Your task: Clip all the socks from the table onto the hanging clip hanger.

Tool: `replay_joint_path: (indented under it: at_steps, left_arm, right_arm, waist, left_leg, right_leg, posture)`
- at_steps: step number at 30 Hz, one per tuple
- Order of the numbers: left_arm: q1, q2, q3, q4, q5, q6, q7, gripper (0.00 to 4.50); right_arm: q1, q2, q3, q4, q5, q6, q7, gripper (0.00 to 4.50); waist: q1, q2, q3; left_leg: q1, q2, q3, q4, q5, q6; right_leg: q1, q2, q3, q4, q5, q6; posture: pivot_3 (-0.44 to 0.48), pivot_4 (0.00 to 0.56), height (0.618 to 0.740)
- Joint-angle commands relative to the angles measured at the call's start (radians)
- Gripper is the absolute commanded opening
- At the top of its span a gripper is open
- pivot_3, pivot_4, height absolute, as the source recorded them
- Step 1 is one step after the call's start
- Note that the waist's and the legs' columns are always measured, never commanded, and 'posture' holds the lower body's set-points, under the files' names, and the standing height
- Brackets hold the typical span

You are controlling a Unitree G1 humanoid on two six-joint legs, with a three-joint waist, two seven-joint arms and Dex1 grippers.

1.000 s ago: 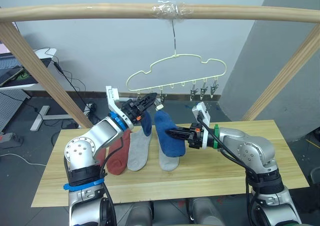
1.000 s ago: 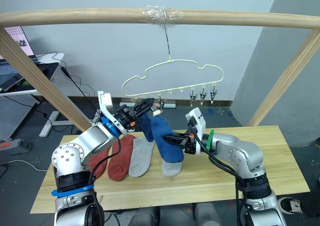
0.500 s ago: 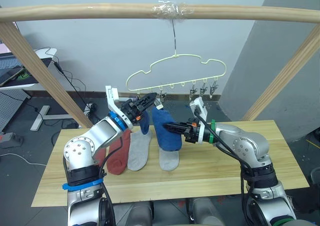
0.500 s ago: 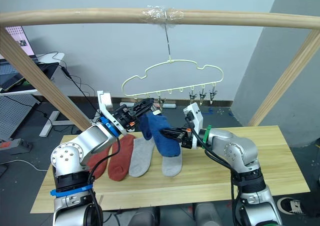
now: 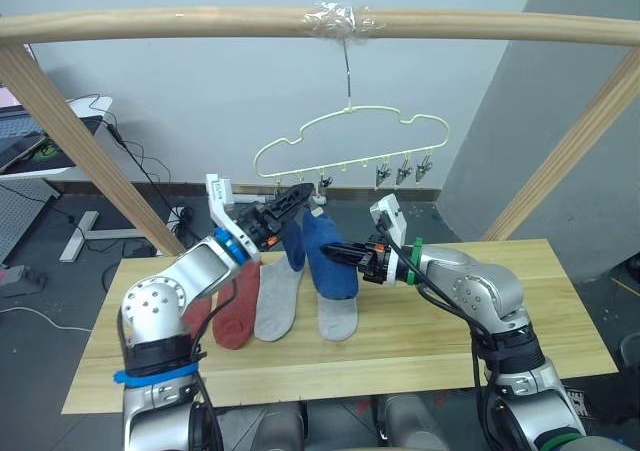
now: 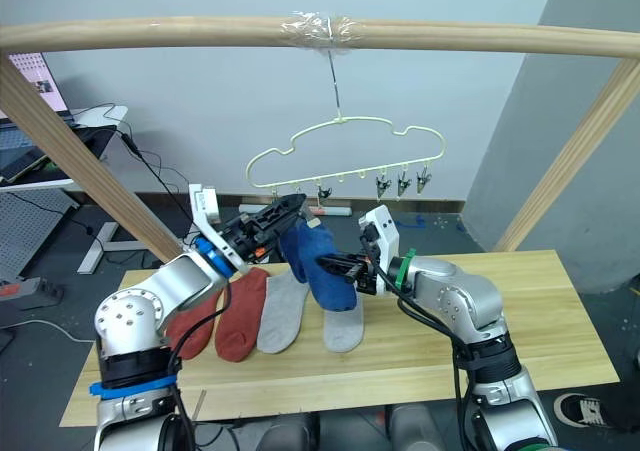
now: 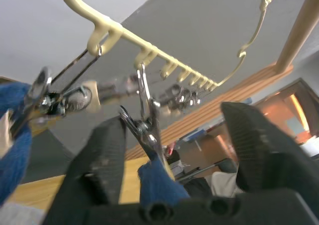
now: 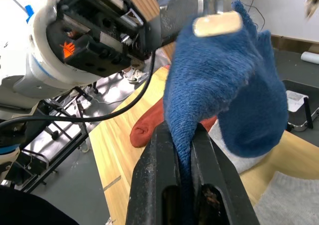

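One blue sock (image 5: pixel 293 244) hangs clipped on hanger (image 5: pixel 350 141). My right claw (image 5: pixel 335 253) pinches second blue sock (image 5: pixel 330 266), raised under clips. My left claw (image 7: pixel 172 150) gapes around clip (image 7: pixel 144 120), empty. Two red (image 5: pixel 238 306), two grey socks (image 5: pixel 278 299) wait on table (image 5: pixel 420 341).

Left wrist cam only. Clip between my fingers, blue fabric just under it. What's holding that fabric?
Observer: The right gripper is shut on a blue sock and holds it up under that clip.
Operator: What's on the table?
Observer: Two red socks and two grey socks lie on the table.
Operator: Free clips?
Observer: Three bare clips hang at the right end of the hanger.
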Motion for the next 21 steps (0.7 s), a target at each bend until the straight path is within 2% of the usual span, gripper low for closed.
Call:
replay_joint_path:
  at_steps: [1,3,6,10,16,21]
  left_arm:
    - [0.055,0.103,0.014,-0.117,0.028,0.018,-0.035,4.47]
    - [0.086,0.17,-0.011,-0.162,0.11,-0.002,-0.056,4.47]
    - [0.11,0.221,-0.02,-0.193,0.186,-0.036,-0.083,4.5]
    - [0.146,0.242,-0.044,-0.24,0.245,-0.061,-0.134,4.5]
    - [0.171,0.193,-0.077,-0.265,0.357,-0.145,-0.133,4.5]
    - [0.195,0.163,-0.148,-0.307,0.455,-0.2,-0.156,4.5]
  right_arm:
    - [-0.015,0.042,0.004,0.015,0.003,-0.018,-0.016,0.0]
    - [-0.02,0.074,0.005,0.051,-0.004,-0.031,-0.027,0.0]
    - [-0.034,0.118,-0.013,0.118,-0.013,-0.052,-0.047,0.74]
    - [-0.032,0.1,0.013,0.188,-0.075,-0.097,-0.035,2.19]
    - [0.009,0.022,0.007,0.187,-0.125,-0.135,-0.024,4.35]
    - [0.06,-0.049,0.003,0.1,-0.151,-0.149,-0.032,4.43]
  waist:
    - [-0.005,0.0,0.0]
    - [-0.004,0.0,0.0]
    - [-0.001,0.0,0.0]
    - [0.013,0.0,0.0]
    - [0.03,0.0,0.0]
    - [0.03,0.0,0.0]
  left_leg:
    - [0.0,0.0,0.0,0.0,0.0,0.0]
    - [0.0,0.0,0.0,-0.001,0.0,0.0]
    - [0.0,0.0,0.0,0.0,0.0,0.0]
    - [0.0,0.0,0.001,0.0,0.0,0.0]
    - [0.0,0.0,0.001,-0.001,0.0,0.0]
    - [0.0,0.0,0.002,0.0,0.0,0.0]
  right_leg:
    - [0.0,0.0,0.0,0.0,0.0,0.0]
    - [0.0,0.0,0.0,0.001,0.0,0.0]
    - [0.0,0.0,0.0,0.001,0.0,-0.001]
    - [0.0,0.0,0.0,0.0,0.001,-0.001]
    - [-0.001,0.0,0.0,0.0,0.001,-0.003]
    - [0.0,0.0,0.001,0.0,0.001,-0.002]
  posture:
    - [-0.038,0.129,0.74]
    - [-0.029,0.127,0.74]
    - [-0.018,0.123,0.74]
    - [-0.002,0.12,0.74]
    - [-0.003,0.118,0.74]
    - [-0.017,0.118,0.74]
